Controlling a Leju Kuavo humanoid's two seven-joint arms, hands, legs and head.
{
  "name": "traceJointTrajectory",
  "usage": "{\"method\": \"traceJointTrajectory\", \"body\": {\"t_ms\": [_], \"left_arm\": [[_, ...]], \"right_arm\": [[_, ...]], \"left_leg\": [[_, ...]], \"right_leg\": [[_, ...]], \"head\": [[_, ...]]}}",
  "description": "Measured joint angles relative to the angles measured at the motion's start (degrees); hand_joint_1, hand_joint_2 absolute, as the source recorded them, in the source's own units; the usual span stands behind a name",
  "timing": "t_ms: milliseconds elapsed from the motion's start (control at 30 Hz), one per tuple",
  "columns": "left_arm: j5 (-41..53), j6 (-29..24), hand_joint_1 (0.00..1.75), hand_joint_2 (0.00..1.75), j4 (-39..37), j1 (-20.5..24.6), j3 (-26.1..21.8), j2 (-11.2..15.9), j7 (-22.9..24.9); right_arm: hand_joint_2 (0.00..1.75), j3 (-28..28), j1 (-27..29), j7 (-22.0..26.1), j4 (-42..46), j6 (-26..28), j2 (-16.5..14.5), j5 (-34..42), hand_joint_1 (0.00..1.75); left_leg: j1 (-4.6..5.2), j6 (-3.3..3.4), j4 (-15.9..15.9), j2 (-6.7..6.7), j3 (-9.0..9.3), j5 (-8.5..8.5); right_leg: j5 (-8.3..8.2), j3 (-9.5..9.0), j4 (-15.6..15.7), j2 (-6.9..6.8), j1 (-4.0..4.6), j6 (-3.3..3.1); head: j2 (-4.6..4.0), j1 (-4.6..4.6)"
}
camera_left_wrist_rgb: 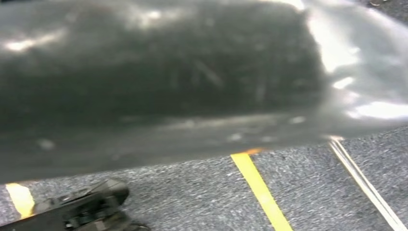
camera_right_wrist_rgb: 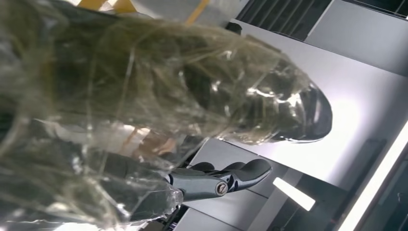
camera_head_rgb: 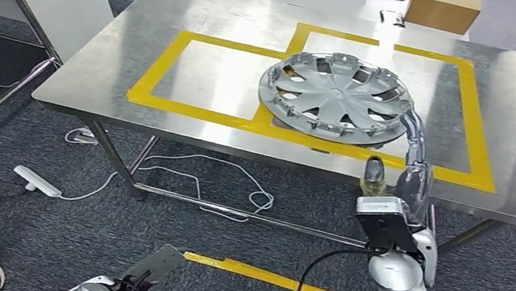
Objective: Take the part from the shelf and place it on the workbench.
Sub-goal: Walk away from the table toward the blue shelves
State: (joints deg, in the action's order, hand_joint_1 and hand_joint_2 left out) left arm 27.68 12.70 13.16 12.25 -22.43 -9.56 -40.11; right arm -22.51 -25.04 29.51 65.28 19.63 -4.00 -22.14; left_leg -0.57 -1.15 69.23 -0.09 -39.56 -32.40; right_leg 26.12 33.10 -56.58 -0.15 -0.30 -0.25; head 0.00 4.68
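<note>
Nearest the robot, the left hand (camera_head_rgb: 134,284) hung low over the carpet beside a strip of yellow floor tape (camera_head_rgb: 271,278), its fingers too blurred to tell whether spread or curled. The right hand (camera_head_rgb: 410,160) reached over the tabletop (camera_head_rgb: 127,50) edge, fingers extended to the near right rim of the wheel cover (camera_head_rgb: 336,95); the right wrist view showed a tape-wrapped thumb (camera_right_wrist_rgb: 192,91) apart from dark fingers (camera_right_wrist_rgb: 226,178), nothing between. The wheel cover lay flat across the yellow tape outline (camera_head_rgb: 166,57), with a cardboard box (camera_head_rgb: 443,6) beyond.
</note>
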Motion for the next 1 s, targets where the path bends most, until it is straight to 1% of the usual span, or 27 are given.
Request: {"method": "traceJointTrajectory", "body": {"t_ms": [33, 67, 100, 167, 200, 300, 367, 467, 500, 533, 567, 600, 633, 667, 700, 733, 767, 800, 833, 867, 900, 933, 1000], "left_arm": [[0.0, 0.0, 0.0, 0.0, 0.0, 0.0, 0.0, 0.0, 0.0], [0.0, 0.0, 0.0, 0.0, 0.0, 0.0, 0.0, 0.0, 0.0], [0.0, 0.0, 0.0, 0.0, 0.0, 0.0, 0.0, 0.0, 0.0], [0.0, 0.0, 0.0, 0.0, 0.0, 0.0, 0.0, 0.0, 0.0], [0.0, 0.0, 0.0, 0.0, 0.0, 0.0, 0.0, 0.0, 0.0], [0.0, 0.0, 0.0, 0.0, 0.0, 0.0, 0.0, 0.0, 0.0], [0.0, 0.0, 0.0, 0.0, 0.0, 0.0, 0.0, 0.0, 0.0], [0.0, 0.0, 0.0, 0.0, 0.0, 0.1, 0.0, 0.0, 0.0], [0.0, 0.0, 0.0, 0.0, 0.0, 0.2, 0.0, 0.0, 0.0], [0.1, 0.0, 0.0, 0.0, 0.0, 0.2, 0.0, 0.0, 0.0], [0.1, 0.0, 0.0, 0.0, 0.0, 0.3, 0.1, -0.1, 0.0], [0.1, 0.0, 0.0, 0.0, 0.0, 0.3, 0.1, -0.2, 0.0], [0.1, 0.0, 0.0, 0.0, 0.0, 0.3, 0.1, -0.2, 0.0], [0.1, 0.0, 0.0, 0.0, 0.0, 0.2, 0.1, -0.2, 0.0], [0.1, 0.0, 0.0, 0.0, 0.0, 0.2, 0.1, -0.2, 0.0], [0.1, 0.0, 0.0, 0.0, 0.0, 0.1, 0.1, -0.2, 0.0], [0.1, 0.0, 0.0, 0.0, 0.0, 0.1, 0.1, -0.2, 0.0], [0.1, 0.0, 0.0, 0.0, 0.0, 0.1, 0.1, -0.3, 0.0], [0.1, 0.0, 0.0, 0.0, 0.0, 0.1, 0.1, -0.3, 0.0], [0.1, 0.0, 0.0, 0.0, 0.0, 0.1, 0.2, -0.3, 0.0], [0.1, 0.0, 0.0, 0.0, 0.0, 0.2, 0.2, -0.3, 0.0], [0.1, 0.0, 0.0, 0.0, 0.0, 0.1, 0.2, -0.3, 0.0], [0.1, 0.0, 0.0, 0.0, 0.0, 0.1, 0.3, -0.3, 0.0]], "right_arm": [[0.0, 0.0, 0.1, 0.0, 0.0, 0.0, 0.0, 0.0, 0.0], [0.0, 0.0, 0.2, 0.0, 0.0, 0.0, 0.0, 0.0, 0.0], [0.0, 0.0, 0.2, 0.0, 0.0, 0.0, 0.0, 0.0, 0.0], [0.0, 0.0, 0.2, 0.0, 0.0, 0.0, 0.0, 0.0, 0.0], [0.0, 0.0, 0.2, 0.0, 0.0, 0.0, 0.0, 0.0, 0.0], [0.0, 0.0, 0.2, 0.0, 0.0, 0.0, 0.0, 0.0, 0.0], [0.0, 0.0, 0.2, 0.0, 0.0, 0.0, 0.0, 0.0, 0.0], [0.0, 0.0, 0.2, 0.0, 0.0, 0.0, 0.0, 0.0, 0.0], [0.0, 0.0, 0.1, 0.0, 0.0, 0.0, 0.0, 0.0, 0.0], [0.0, 0.0, 0.1, 0.0, 0.0, 0.0, 0.0, 0.0, 0.0], [0.0, 0.0, 0.1, 0.0, 0.0, -0.1, 0.0, 0.0, 0.0], [0.0, 0.0, 0.1, 0.0, 0.0, -0.1, 0.0, 0.0, 0.0], [0.0, 0.0, 0.1, 0.0, -0.1, -0.1, 0.0, 0.0, 0.0], [0.0, 0.0, 0.2, 0.0, -0.1, -0.1, 0.0, 0.0, 0.0], [0.0, 0.0, 0.3, 0.0, -0.2, -0.1, 0.0, 0.0, 0.0], [0.0, 0.0, 0.3, 0.0, -0.2, -0.1, 0.0, 0.0, 0.0], [0.0, 0.0, 0.3, 0.0, -0.3, -0.1, 0.0, 0.0, 0.0], [0.0, 0.0, 0.3, 0.0, -0.3, -0.1, 0.0, 0.0, 0.0], [0.0, 0.0, 0.2, 0.0, -0.3, -0.1, 0.0, 0.0, 0.0], [0.0, 0.0, 0.1, 0.0, -0.3, -0.1, 0.0, 0.0, 0.0], [0.0, 0.0, 0.0, 0.0, -0.2, -0.1, 0.0, 0.0, 0.0], [0.0, 0.0, 0.0, 0.0, -0.2, -0.1, 0.0, 0.0, 0.0], [0.0, 0.0, 0.1, 0.0, -0.2, -0.1, 0.0, 0.0, 0.0]], "left_leg": [[-0.04, -0.11, 3.2, 0.0, -1.11, -1.38], [-0.04, -0.15, 4.7, 0.0, -1.37, -1.67], [-0.04, -0.11, 4.1, 0.0, -0.63, -0.96], [-0.04, -0.01, 1.2, 0.01, 1.31, 0.92], [-0.04, 0.03, 0.3, 0.01, 1.86, 1.39], [-0.04, 0.04, -0.1, 0.01, 2.1, 1.59], [-0.04, 0.09, -1.5, 0.0, 2.93, 2.21], [-0.02, 0.35, -7.4, -0.01, 6.4, 4.14], [0.04, 0.62, -9.4, -0.04, 7.27, 4.49], [0.06, 1.26, -10.6, -0.01, 7.49, 4.77], [0.08, 1.97, -11.1, 0.02, 7.24, 4.98], [0.1, 2.65, -11.4, 0.07, 6.73, 5.45], [0.08, 3.17, -11.4, 0.14, 6.26, 5.95], [0.13, 3.28, -11.4, 0.17, 5.82, 6.25], [0.19, 3.28, -11.4, 0.17, 5.45, 6.51], [0.24, 3.26, -11.4, 0.16, 5.16, 6.74], [0.29, 3.19, -11.4, 0.14, 4.96, 6.94], [0.33, 3.09, -11.4, 0.1, 4.84, 7.1], [0.43, 2.91, -11.4, 0.07, 4.73, 7.26], [0.52, 2.65, -11.3, 0.05, 4.57, 7.45], [0.57, 2.35, -11.3, 0.06, 4.4, 7.66], [0.6, 2.01, -11.2, 0.07, 4.22, 7.9], [0.54, 1.35, -11.2, 0.06, 3.96, 8.11]], "right_leg": [[-0.2, 0.31, 0.0, -0.01, 0.03, -0.03], [-0.4, 0.59, 0.0, -0.01, 0.05, 0.01], [-0.58, 0.81, -0.1, 0.01, 0.06, 0.09], [-0.77, 1.03, -0.2, 0.05, 0.07, 0.24], [-0.8, 1.05, -0.2, 0.06, 0.07, 0.27], [-0.8, 1.06, -0.2, 0.06, 0.06, 0.28], [-0.82, 1.07, -0.2, 0.07, 0.06, 0.31], [-0.89, 1.17, -0.4, 0.08, 0.12, 0.49], [-1.07, 1.47, -0.6, 0.07, 0.22, 0.81], [-0.7, 2.16, -1.2, 0.06, 0.24, 1.39], [0.65, 3.46, -3.4, 0.06, 0.25, 2.05], [2.63, 5.26, -6.9, 0.06, 0.2, 2.71], [5.1, 7.15, -11.3, 0.06, 0.12, 3.16], [7.01, 8.68, -15.4, 0.06, 0.1, 3.32], [7.66, 9.22, -17.4, 0.06, 0.11, 3.34], [7.2, 8.57, -17.1, 0.06, 0.11, 3.25], [5.84, 6.72, -14.4, 0.06, 0.13, 3.06], [4.15, 4.07, -10.3, 0.06, 0.16, 2.79], [3.0, 1.5, -6.1, 0.07, 0.25, 2.49], [2.28, -0.47, -2.9, 0.09, 0.34, 2.21], [2.07, -1.5, -1.1, 0.14, 0.46, 1.95], [2.16, -1.73, -0.6, 0.21, 0.58, 1.73], [1.53, -1.5, -0.3, 0.21, 0.49, 1.06]], "head": [[0.0, -0.02], [0.0, -0.01], [0.0, -0.01], [0.0, -0.02], [0.0, -0.02], [0.0, -0.02], [0.0, 0.0], [0.0, -0.01], [0.0, -0.03], [0.0, -0.1], [0.0, -0.22], [0.0, -0.32], [0.0, -0.43], [0.0, -0.46], [0.0, -0.45], [0.0, -0.46], [0.0, -0.45], [0.0, -0.46], [0.0, -0.45], [0.0, -0.43], [0.0, -0.4], [0.0, -0.38], [0.0, -0.39]]}}
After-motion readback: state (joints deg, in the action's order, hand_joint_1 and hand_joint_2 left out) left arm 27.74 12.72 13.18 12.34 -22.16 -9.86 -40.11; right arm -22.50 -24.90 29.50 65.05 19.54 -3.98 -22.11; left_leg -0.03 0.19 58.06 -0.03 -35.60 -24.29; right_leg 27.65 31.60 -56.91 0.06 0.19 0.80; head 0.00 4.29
